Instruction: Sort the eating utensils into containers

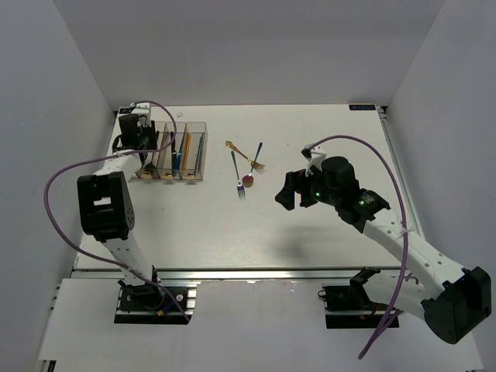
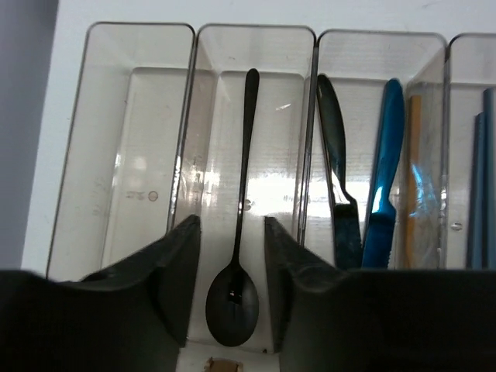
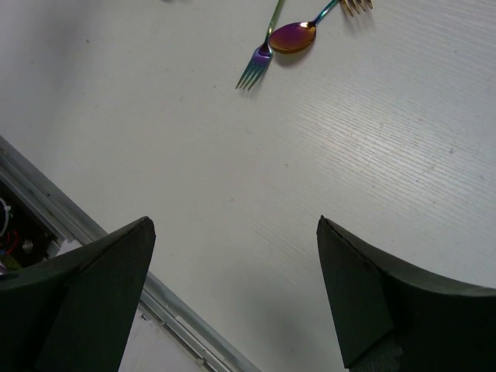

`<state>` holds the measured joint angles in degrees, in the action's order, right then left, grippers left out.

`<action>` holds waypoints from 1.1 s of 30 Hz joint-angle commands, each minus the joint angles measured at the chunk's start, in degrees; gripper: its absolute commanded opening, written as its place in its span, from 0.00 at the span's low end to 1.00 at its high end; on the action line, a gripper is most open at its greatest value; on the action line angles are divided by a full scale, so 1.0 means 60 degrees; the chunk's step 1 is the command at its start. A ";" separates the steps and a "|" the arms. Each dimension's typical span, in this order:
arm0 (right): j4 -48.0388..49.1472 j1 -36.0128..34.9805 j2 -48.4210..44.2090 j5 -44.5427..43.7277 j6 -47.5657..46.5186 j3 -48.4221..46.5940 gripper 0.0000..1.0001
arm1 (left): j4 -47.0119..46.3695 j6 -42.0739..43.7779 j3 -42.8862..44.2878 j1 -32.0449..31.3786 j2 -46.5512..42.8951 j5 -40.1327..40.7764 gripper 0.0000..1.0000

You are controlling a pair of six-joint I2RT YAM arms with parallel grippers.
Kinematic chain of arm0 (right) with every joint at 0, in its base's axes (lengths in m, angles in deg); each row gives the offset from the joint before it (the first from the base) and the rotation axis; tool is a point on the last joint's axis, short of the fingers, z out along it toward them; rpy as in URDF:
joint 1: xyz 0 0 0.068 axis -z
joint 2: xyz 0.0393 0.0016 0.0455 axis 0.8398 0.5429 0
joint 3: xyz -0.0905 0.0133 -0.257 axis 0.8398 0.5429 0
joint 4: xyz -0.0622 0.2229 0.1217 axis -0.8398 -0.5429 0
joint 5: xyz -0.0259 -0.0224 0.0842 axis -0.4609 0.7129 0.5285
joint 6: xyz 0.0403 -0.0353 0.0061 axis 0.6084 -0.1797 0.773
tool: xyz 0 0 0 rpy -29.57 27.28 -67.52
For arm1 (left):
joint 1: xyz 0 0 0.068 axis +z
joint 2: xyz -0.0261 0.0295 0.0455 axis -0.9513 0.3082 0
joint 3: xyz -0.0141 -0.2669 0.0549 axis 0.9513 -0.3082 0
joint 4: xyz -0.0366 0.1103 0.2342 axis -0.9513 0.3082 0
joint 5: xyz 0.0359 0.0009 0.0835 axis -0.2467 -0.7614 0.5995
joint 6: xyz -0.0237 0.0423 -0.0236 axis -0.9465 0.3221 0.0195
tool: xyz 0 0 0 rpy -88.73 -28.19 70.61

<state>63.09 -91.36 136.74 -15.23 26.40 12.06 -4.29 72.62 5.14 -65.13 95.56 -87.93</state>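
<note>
The containers (image 1: pixel 204 151) are four joined clear bins at the table's far left. In the left wrist view the leftmost bin (image 2: pixel 124 155) is empty. The second holds a black spoon (image 2: pixel 242 194). The third holds a black knife (image 2: pixel 339 170) and a blue knife (image 2: pixel 385 178), and the fourth has an orange chopstick (image 2: pixel 413 178). My left gripper (image 2: pixel 231 225) (image 1: pixel 146 143) is open above the second bin, its fingers either side of the spoon's bowl. My right gripper (image 1: pixel 291 192) (image 3: pixel 234 225) is wide open and empty over the table. A green fork (image 1: pixel 236 174) (image 3: pixel 256 66), a spoon with a reddish bowl (image 1: pixel 248 180) (image 3: pixel 293 37) and a gold fork (image 1: pixel 242 149) lie mid-table.
Bluish-grey slim pieces (image 2: pixel 480 186) show in the fourth bin at the frame edge. A metal rail (image 1: pixel 232 273) runs along the table's near edge and also shows in the right wrist view (image 3: pixel 116 256). White walls enclose the table on three sides.
</note>
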 commanded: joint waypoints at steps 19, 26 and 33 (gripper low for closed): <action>0.0359 -0.0021 0.4582 -0.1326 -0.0994 -0.2719 0.84 | 0.4528 -0.4720 -0.2217 0.0048 -0.6851 0.0752 0.98; -0.0565 -0.0167 0.6882 -0.3566 0.0908 -0.5210 0.72 | 0.3826 -0.5173 -0.4915 0.0019 -0.9386 0.0782 0.98; -0.1210 -0.0534 0.9212 -0.5148 0.2447 -0.7422 0.89 | 0.3929 -0.5203 -0.5062 -0.0274 -0.9915 0.0739 0.98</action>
<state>58.74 -94.00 189.18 -39.77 35.08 -28.07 20.21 42.06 -26.21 -66.00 36.67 -83.63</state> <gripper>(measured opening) 0.892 0.982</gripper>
